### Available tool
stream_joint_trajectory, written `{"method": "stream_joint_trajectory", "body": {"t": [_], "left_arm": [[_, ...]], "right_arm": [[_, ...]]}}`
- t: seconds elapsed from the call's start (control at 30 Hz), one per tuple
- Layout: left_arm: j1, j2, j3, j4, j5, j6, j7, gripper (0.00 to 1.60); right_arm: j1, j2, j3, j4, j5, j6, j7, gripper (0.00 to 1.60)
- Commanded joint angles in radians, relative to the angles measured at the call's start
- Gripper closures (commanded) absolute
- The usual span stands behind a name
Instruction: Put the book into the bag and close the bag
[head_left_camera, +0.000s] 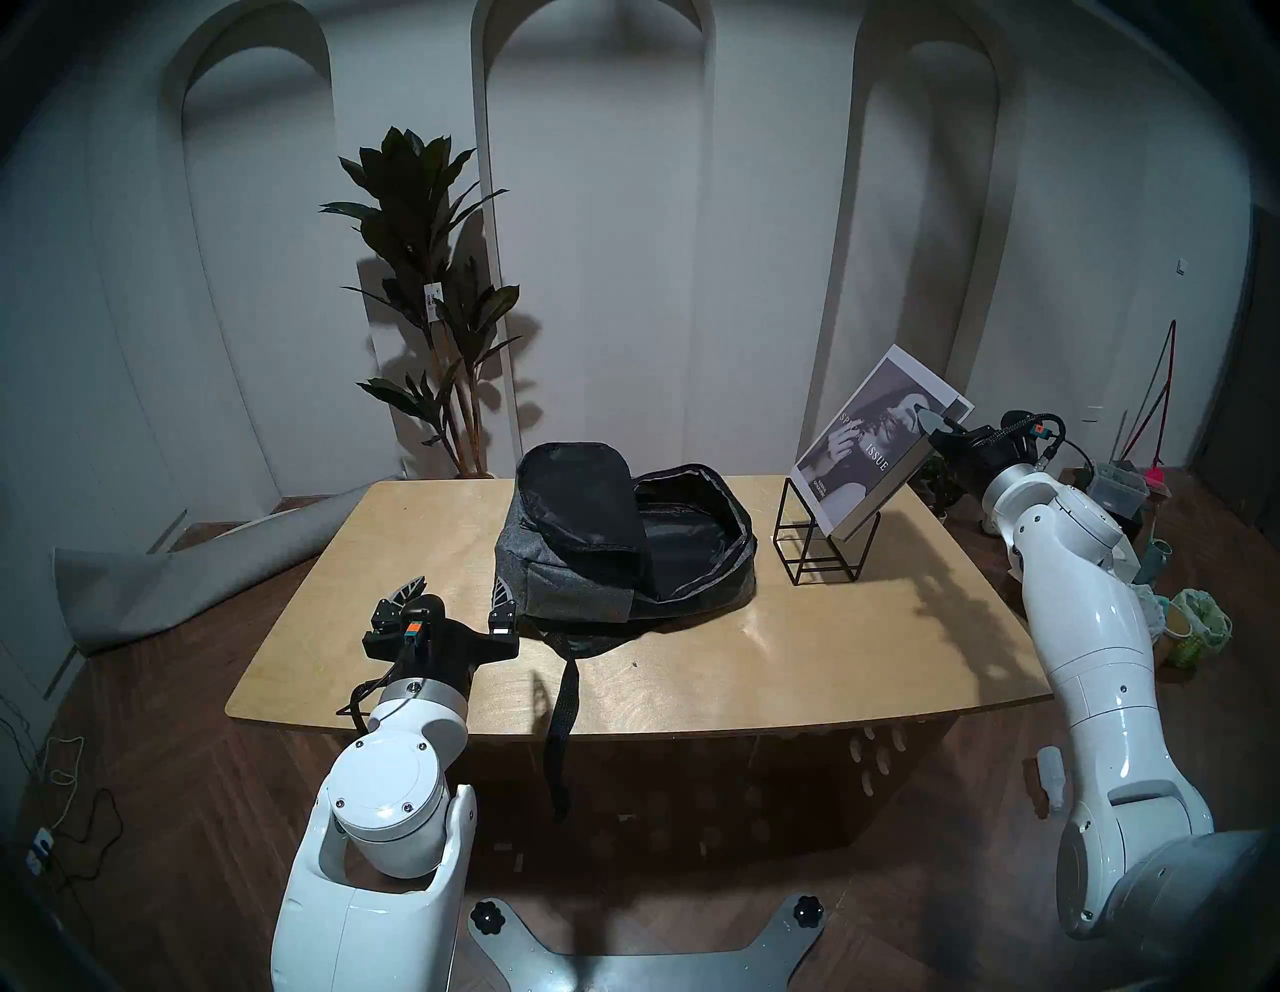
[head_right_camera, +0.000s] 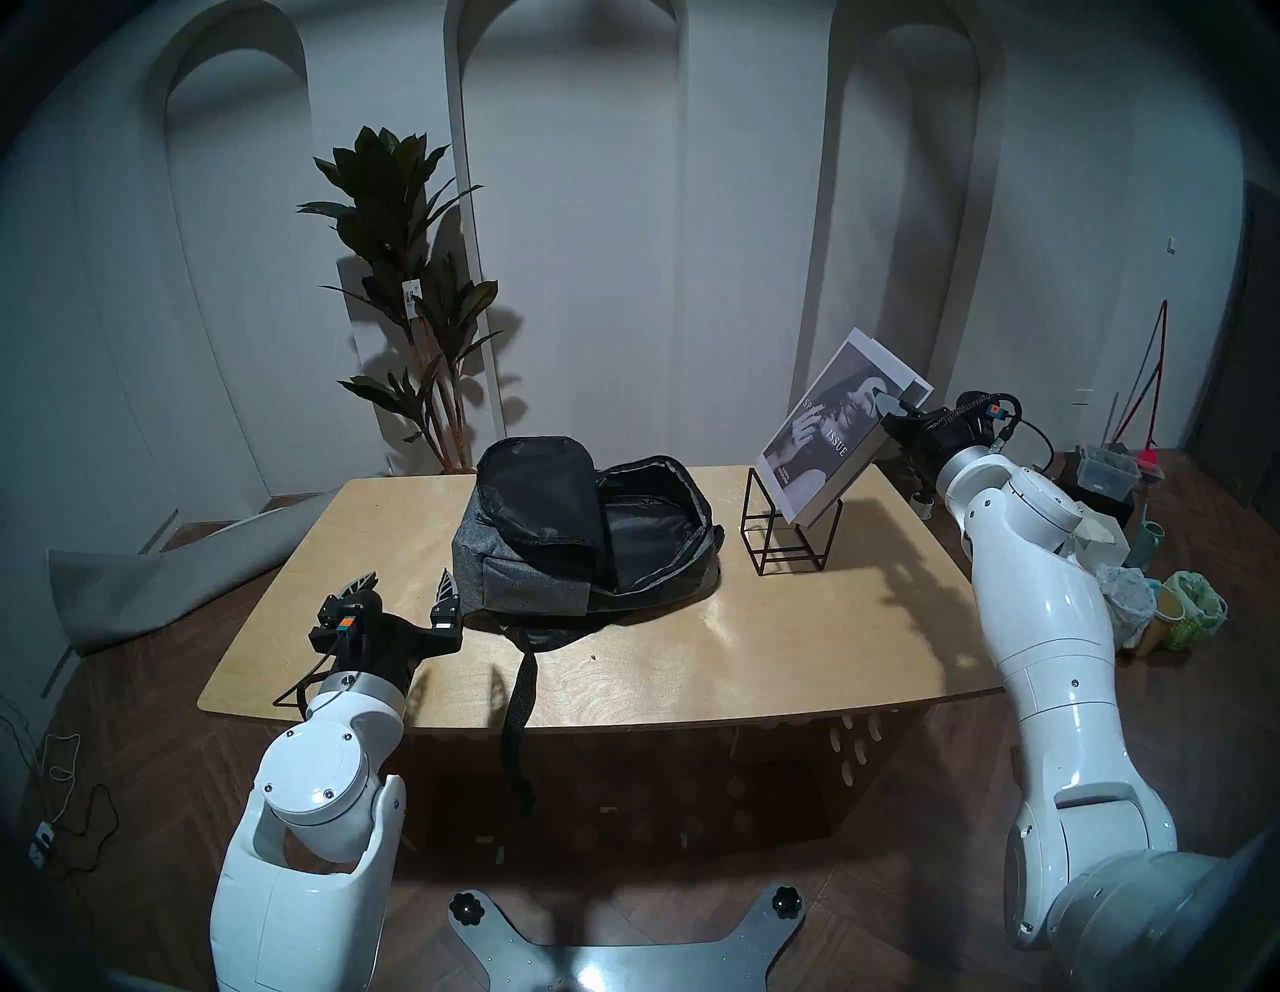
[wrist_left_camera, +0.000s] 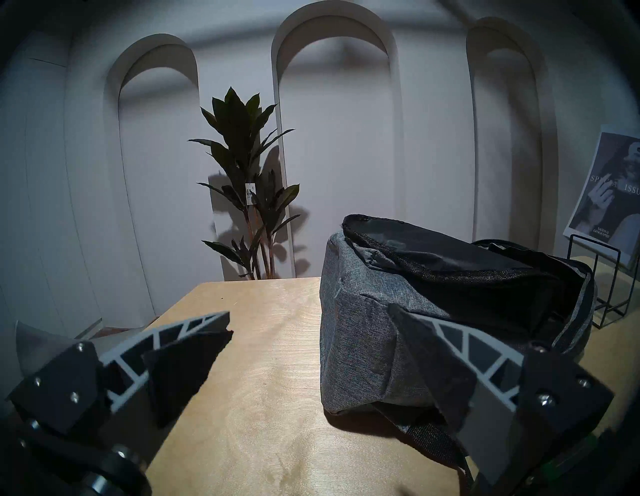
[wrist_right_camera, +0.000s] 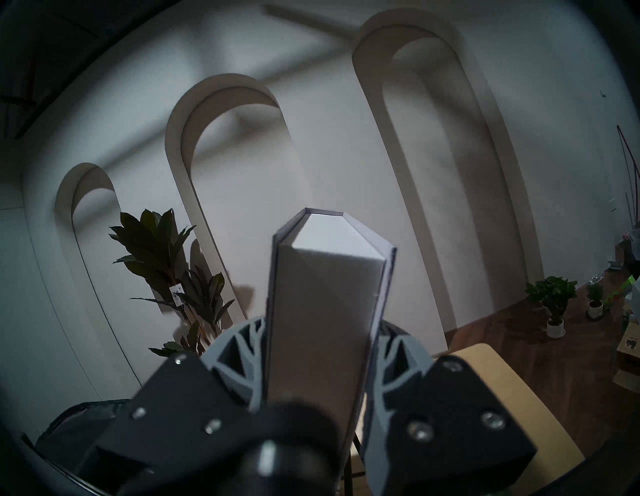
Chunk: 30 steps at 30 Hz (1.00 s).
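the task is at its first stage — the book (head_left_camera: 874, 443) is gripped but not yet carried anywhere. the right gripper (head_left_camera: 931, 424) has its fingers pinching the book's right edge, one finger lying across the cover near the upper right corner; the right wrist view shows the book's page edge (wrist_right_camera: 325, 311) clamped between the two fingers. the book tilts back, its lower edge at the top of the black wire stand (head_left_camera: 824, 537) at the right end of the worktop (head_left_camera: 692, 665); whether it rests on the wire or has just come clear i cannot tell. the bag (head_left_camera: 623, 533) lies in the middle of the worktop, well apart from the book, its flap folded back toward the left so that the black lining and the main compartment stand open toward the right — so the opening seems ready to take the book. the left gripper (head_left_camera: 454, 603) hovers just beside the bag's left end with its fingers spread wide and holding nothing, one fingertip close against the grey fabric. what is left, by my reckoning, is nearly everything: lift the book off the stand, carry it across, slide it into the open compartment, then bring the flap over and close the bag.
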Motion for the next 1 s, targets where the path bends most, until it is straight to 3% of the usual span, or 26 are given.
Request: {"method": "stream_joint_trajectory", "body": {"t": [0.0,0.37,0.7,0.8,0.87,0.93,0.97], "left_arm": [[-0.014,-0.006,-0.011,-0.006,-0.015,-0.004,-0.001,0.00],[-0.018,0.002,-0.029,-0.003,-0.036,-0.008,-0.011,0.00],[-0.010,0.005,-0.053,-0.014,-0.061,-0.014,-0.025,0.00],[-0.010,0.007,-0.057,-0.013,-0.064,-0.014,-0.027,0.00],[-0.009,0.008,-0.059,-0.013,-0.066,-0.014,-0.028,0.00],[-0.007,0.009,-0.062,-0.013,-0.068,-0.015,-0.029,0.00],[-0.005,0.009,-0.063,-0.014,-0.070,-0.016,-0.029,0.00]], "right_arm": [[0.005,0.065,0.029,-0.115,-0.026,0.005,-0.004,1.60],[-0.003,0.050,0.103,-0.226,0.010,0.035,-0.043,1.60],[-0.024,-0.058,0.150,-0.358,0.140,0.155,-0.112,1.60],[-0.026,-0.115,0.132,-0.383,0.189,0.160,-0.129,1.60],[-0.029,-0.120,0.095,-0.389,0.223,0.159,-0.137,1.60],[-0.029,-0.167,0.074,-0.401,0.224,0.154,-0.155,1.60],[-0.034,-0.154,0.046,-0.401,0.244,0.152,-0.172,1.60]]}}
